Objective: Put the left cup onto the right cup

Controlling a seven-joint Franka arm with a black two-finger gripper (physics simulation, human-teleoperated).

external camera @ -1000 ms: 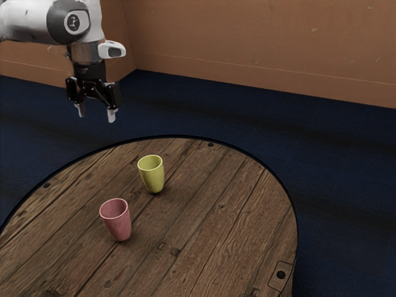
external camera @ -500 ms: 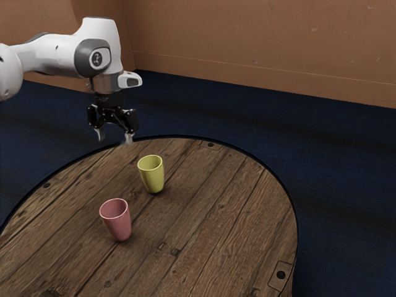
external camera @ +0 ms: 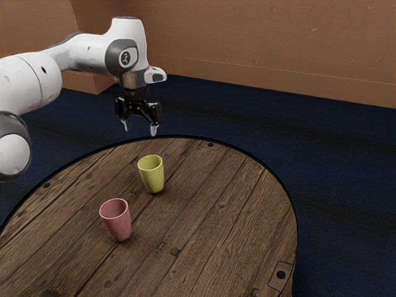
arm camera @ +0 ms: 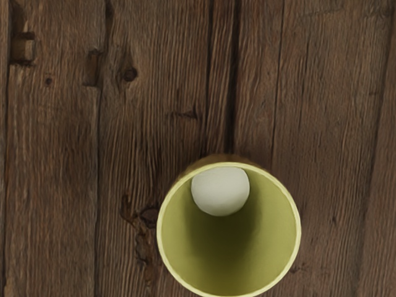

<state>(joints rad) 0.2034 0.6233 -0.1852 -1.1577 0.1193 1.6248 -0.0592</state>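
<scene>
The gripper (external camera: pixel 140 127) has travelled toward the exterior view's right and now hangs over the yellow-green cup (external camera: pixel 151 173), fingers spread and empty. The pink cup (external camera: pixel 116 218) stands apart on the wooden table (external camera: pixel 235 210). Neither cup is grasped yet, so pickup, lift and stacking all remain.

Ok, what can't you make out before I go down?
- Yellow-green tapered cup: wrist view, the picture's edge cuts off part of its rim; the pale round patch inside may be its base, cannot tell.
- Pink tapered cup: exterior view, its own wall hides its inside bottom.
- Round wooden plank table: exterior view's left and lower edges cut it off.
- Black two-finger gripper, open: exterior view gives no sure height above the cups.
</scene>
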